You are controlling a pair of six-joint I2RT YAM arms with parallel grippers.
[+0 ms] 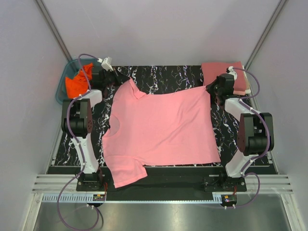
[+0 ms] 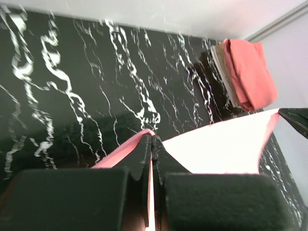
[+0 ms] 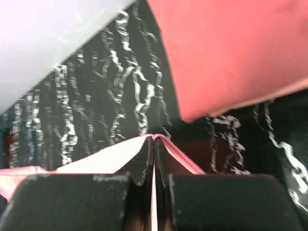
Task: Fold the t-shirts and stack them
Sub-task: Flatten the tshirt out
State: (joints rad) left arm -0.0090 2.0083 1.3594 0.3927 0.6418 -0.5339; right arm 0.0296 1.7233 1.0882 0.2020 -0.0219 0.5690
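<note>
Left gripper [image 1: 113, 80] first: you've got it pinched tight on the light pink t-shirt [image 1: 161, 125], right at the edge of the far sleeve. From the left wrist cam the fingertips [image 2: 143, 150] are squeezed together with just a thin fold of pink cloth between them.

Same deal for your right gripper [image 1: 212, 89]. It's closed down on the shirt's far hem corner, and the right wrist cam shows its fingertips [image 3: 144, 154] meeting on the pink edge.

The shirt's far edge runs pretty straight from one gripper to the other. Most of the rest spreads flat on the black marbled table [image 1: 163, 74], on the side of both grippers nearer the arm bases.

Just past your right gripper, a bit to its outer side, sits the folded rose-red t-shirt [image 1: 222, 72], not touching the pink one.

Off the outer side of your left gripper, the orange t-shirt [image 1: 77, 85] is crumpled up in the teal basket [image 1: 60, 92].
</note>
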